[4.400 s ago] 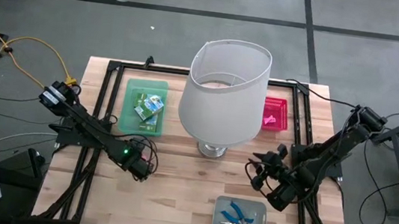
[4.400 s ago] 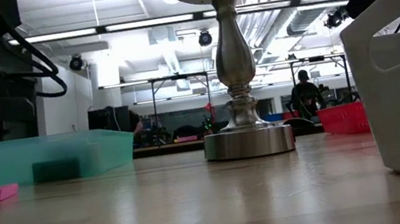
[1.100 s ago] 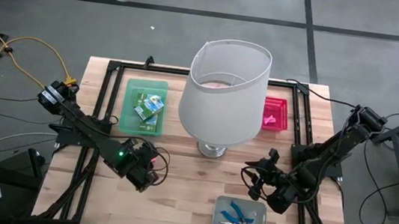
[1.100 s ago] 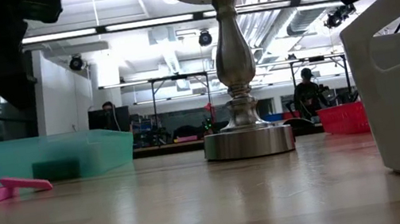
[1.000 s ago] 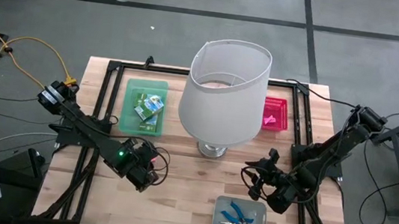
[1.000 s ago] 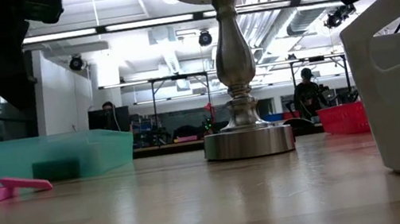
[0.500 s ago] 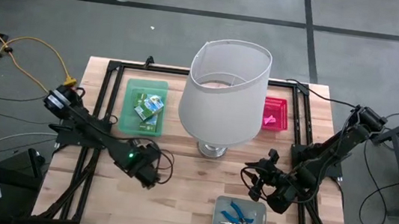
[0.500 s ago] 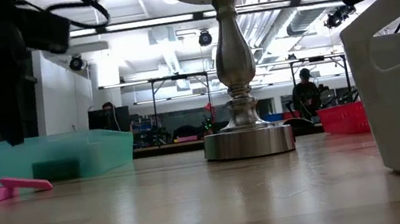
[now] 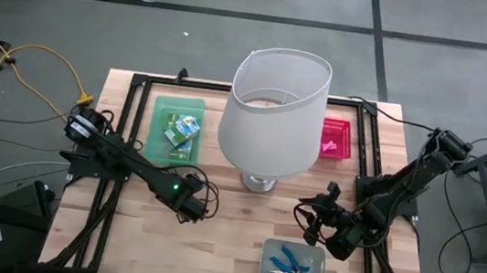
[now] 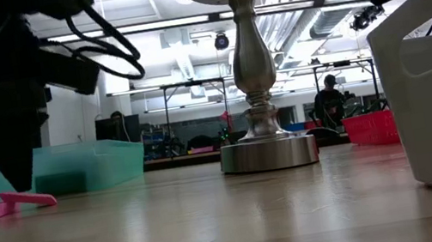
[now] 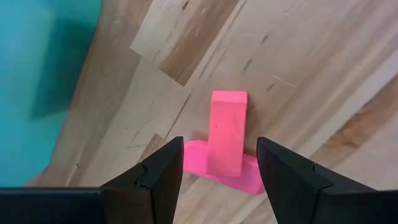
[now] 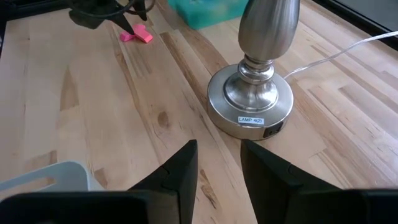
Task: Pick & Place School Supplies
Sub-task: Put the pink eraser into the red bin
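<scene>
Two pink erasers lie on the wood in front of the green tray. The upper eraser (image 11: 227, 138) rests slanting across the lower eraser (image 11: 239, 176); both also show as the pink erasers (image 10: 13, 203). My left gripper (image 11: 221, 163) hangs open just above them, pointing down, one finger on either side and touching neither; from above it is my left gripper (image 9: 195, 207). My right gripper (image 12: 217, 158) is open and holds nothing, over the table right of the lamp base (image 12: 250, 102).
A big white lamp (image 9: 274, 112) stands mid-table. The green tray (image 9: 165, 111) holds small green-yellow boxes (image 9: 181, 131). The red tray (image 9: 344, 128) holds a pink eraser (image 9: 326, 145). The clear grey tray (image 9: 317, 253) near the front holds blue-handled pliers (image 9: 287, 263).
My left gripper has moved toward the table's right edge and up, turning as it went, and now stands over the two pink erasers. The upper eraser has moved.
</scene>
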Available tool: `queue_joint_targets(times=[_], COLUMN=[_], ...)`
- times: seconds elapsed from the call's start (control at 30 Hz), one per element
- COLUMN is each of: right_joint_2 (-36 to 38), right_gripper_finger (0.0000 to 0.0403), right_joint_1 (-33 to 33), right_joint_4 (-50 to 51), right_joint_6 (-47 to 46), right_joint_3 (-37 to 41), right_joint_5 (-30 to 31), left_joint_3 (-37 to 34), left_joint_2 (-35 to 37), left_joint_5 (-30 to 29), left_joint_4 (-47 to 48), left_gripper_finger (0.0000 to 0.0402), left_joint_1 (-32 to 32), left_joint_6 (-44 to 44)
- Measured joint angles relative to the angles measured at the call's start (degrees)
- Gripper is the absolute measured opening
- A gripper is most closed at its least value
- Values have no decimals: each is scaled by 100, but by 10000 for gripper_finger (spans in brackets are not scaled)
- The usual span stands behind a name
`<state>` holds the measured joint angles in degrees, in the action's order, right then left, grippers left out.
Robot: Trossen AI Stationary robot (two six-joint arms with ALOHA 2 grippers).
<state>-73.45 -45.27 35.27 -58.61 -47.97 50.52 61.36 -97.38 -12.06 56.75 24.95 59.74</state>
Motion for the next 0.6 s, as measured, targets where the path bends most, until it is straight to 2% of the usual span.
queue_joint_targets(times=[0.6], right_joint_2=[0], right_gripper_finger=[113], right_joint_1=[1], right_joint_4=[-17], right_joint_6=[0], right_joint_3=[0], right_joint_5=[2], left_joint_3=[-2], left_joint_2=[4], left_joint_5=[180], left_joint_4=[-2], left_gripper_finger=[194], left_joint_1=[-89], left_joint_6=[-316])
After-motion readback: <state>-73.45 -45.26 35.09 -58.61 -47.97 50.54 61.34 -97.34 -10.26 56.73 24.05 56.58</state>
